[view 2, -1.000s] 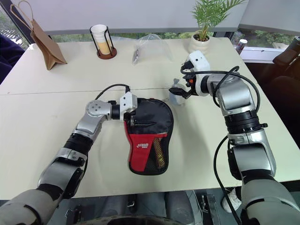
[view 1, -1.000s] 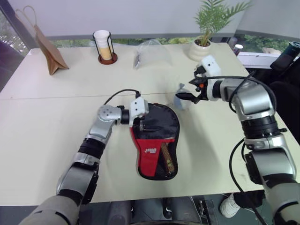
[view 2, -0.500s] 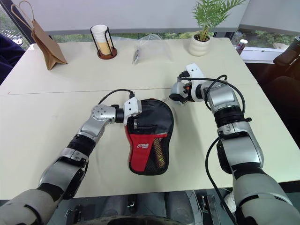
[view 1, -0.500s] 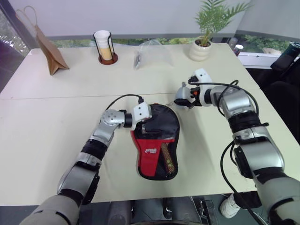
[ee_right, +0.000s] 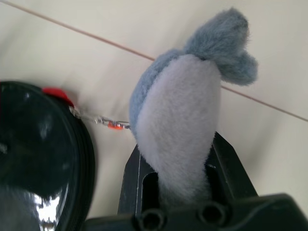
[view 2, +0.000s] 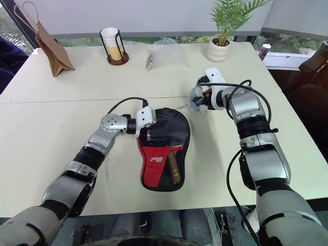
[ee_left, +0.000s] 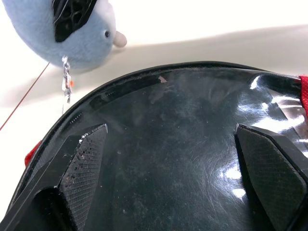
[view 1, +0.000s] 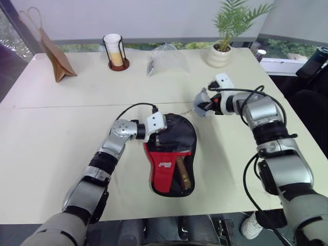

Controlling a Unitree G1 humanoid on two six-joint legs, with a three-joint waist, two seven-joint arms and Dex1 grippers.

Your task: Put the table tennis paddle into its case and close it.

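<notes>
The case (view 1: 171, 154), black with a red logo panel and a mesh pocket, lies flat in the middle of the table. A glossy black face, the case's own cover (ee_left: 192, 144), lies inside the case's zip edge. A wooden handle (view 1: 182, 173) shows through the mesh. My left gripper (view 1: 160, 137) hovers open over the case's round end, fingers (ee_left: 82, 168) spread above the glossy face. My right gripper (ee_right: 185, 173) is shut on a grey-blue plush charm (view 1: 202, 97), which a short chain (ee_right: 98, 120) links to the case's edge.
Along the far side of the table stand a brown paper bag (view 1: 54, 54), a cup in a wire holder (view 1: 114, 50), a clear plastic bag (view 1: 165, 56) and a potted plant (view 1: 221, 48). The table's right edge (view 1: 302, 128) is close to my right arm.
My right gripper has dropped a little and shut on the plush charm, where before it stood open around it. The left gripper stays over the case.
</notes>
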